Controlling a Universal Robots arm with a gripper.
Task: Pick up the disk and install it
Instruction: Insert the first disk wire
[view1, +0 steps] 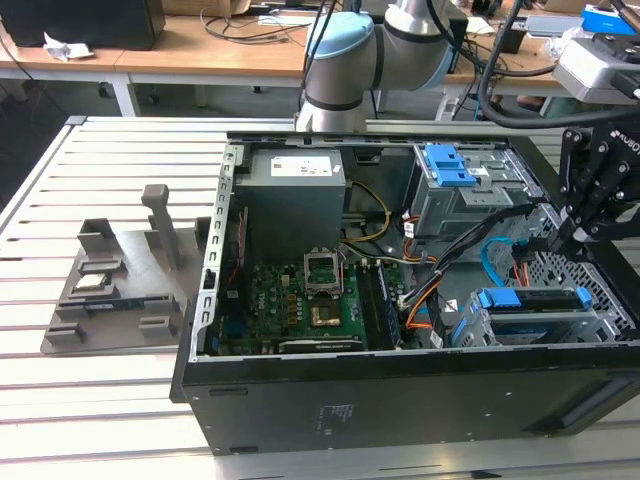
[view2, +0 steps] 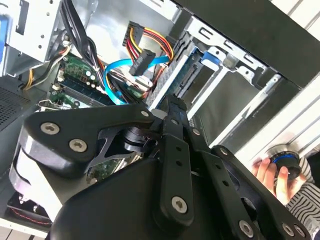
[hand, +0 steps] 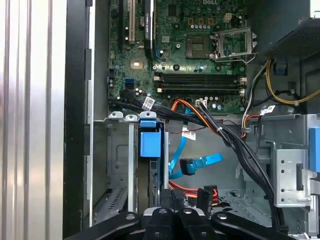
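Slatted grey table (view1: 120, 420) carries the open computer case (view1: 400, 400). We see our gripper (view1: 575, 235) above its drive cage (view1: 530, 315); its fingers look closed together, holding nothing we can make out

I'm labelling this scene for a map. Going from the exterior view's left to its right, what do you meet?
Grey fixture tray on the slatted table → green motherboard inside the open computer case → blue-latched drive cage → the gripper at the case's right end.

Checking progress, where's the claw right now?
On the exterior view's right, the claw hangs in the open computer case, beyond the nearer blue-latched drive cage.
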